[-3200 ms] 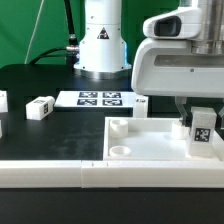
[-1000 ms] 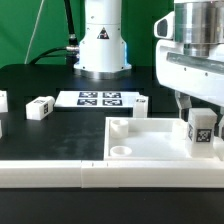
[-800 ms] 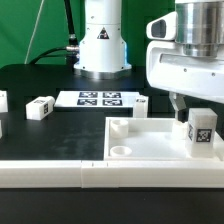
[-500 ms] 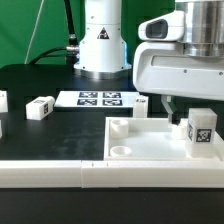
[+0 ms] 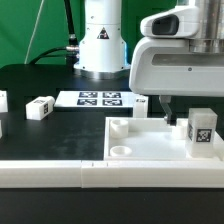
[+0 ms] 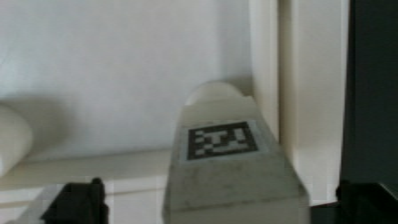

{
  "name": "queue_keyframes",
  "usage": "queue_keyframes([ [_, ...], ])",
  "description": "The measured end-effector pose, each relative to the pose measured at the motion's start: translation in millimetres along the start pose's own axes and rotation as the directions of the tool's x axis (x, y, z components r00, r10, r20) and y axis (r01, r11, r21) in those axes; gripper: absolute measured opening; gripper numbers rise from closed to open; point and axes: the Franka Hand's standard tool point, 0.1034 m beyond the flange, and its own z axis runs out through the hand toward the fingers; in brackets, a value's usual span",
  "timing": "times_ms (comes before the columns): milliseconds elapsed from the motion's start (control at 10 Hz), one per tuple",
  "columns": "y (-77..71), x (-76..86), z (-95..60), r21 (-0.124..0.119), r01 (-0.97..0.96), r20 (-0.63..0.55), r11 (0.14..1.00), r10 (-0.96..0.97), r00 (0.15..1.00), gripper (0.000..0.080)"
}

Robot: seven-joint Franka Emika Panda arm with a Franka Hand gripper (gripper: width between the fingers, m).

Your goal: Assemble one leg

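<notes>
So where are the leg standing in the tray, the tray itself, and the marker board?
leg (image 5: 202,134): exterior view, on its tagged front face.
tray (image 5: 150,158): exterior view, on its bare white floor.
marker board (image 5: 100,99): exterior view, on its middle tags.

The gripper (image 5: 168,112) is mostly masked by the arm's white housing (image 5: 180,62) at upper right, so its opening can't be read; the housing runs off the frame's right edge; in the wrist view the leg (image 6: 226,170) is blurred, its top end cut off at the bottom edge; dark fingertips (image 6: 80,200) barely show at the bottom corners.
</notes>
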Motion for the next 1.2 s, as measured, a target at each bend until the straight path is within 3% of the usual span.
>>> queue_keyframes([
  [300,0.3,-0.2,0.7,-0.001,0.0,0.001,1.0,0.0,1.0,0.029],
  [500,0.5,-0.3,1.2,-0.001,-0.041,0.001,0.999,0.041,0.999,0.0291],
  [800,1.2,0.5,1.6,0.005,-0.372,-0.001,0.928,0.372,0.928,0.0291],
  [1200,2.2,0.1,1.8,0.014,-0.76,0.009,0.65,0.76,0.65,0.0291],
])
